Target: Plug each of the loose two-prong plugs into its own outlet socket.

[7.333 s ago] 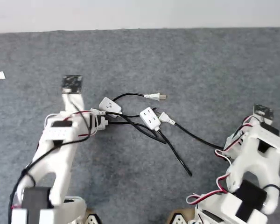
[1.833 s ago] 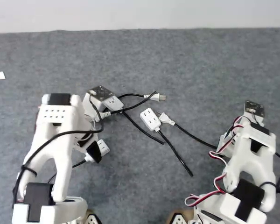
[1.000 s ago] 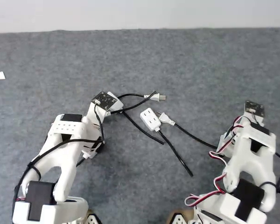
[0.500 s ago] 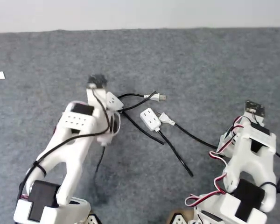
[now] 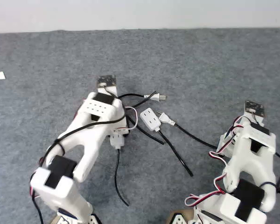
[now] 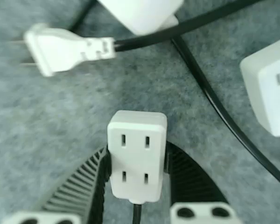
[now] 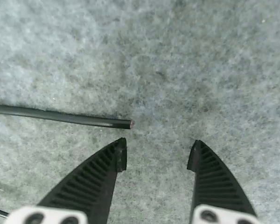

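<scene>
The left gripper (image 6: 137, 156), fingers clamped on an outlet socket (image 6: 136, 135), has carried it near the loose two-prong plug (image 6: 60, 44), so letting go of the socket seems next. The right gripper (image 7: 158, 145) is partly open, well apart from that plug.

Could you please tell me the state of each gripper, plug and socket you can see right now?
left gripper: shut on held socket.
held socket: gripped, visible slots empty.
loose plug: unplugged, lying on the carpet.
second socket: lying free, visible slots empty.
right gripper: open, holding nothing.
</scene>
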Robot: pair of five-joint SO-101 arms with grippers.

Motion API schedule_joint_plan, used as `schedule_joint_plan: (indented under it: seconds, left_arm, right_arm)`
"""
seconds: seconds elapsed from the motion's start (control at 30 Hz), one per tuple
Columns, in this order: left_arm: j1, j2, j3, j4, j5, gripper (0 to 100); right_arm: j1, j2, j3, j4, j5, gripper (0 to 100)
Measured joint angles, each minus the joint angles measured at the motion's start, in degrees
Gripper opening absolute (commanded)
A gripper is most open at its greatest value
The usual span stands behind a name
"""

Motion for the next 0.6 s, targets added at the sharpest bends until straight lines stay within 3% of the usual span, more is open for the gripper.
schedule_joint_plan:
  seconds: [0.13,0.4,0.6]
  left_arm:
    - [0.4,3.4,-0.8,-1.3,0.0,6]
    - [1.2,6.3,-2.1,-1.5,-2.5,37]
    - [1.3,6.4,-2.0,-1.5,-4.0,39]
  right_arm:
    - [0.0,0.0,0.0,0.0,0.0,20.8]
    - [0.0,0.0,0.0,0.0,0.0,20.8]
    - [0.0,0.0,0.0,0.0,0.0,20.8]
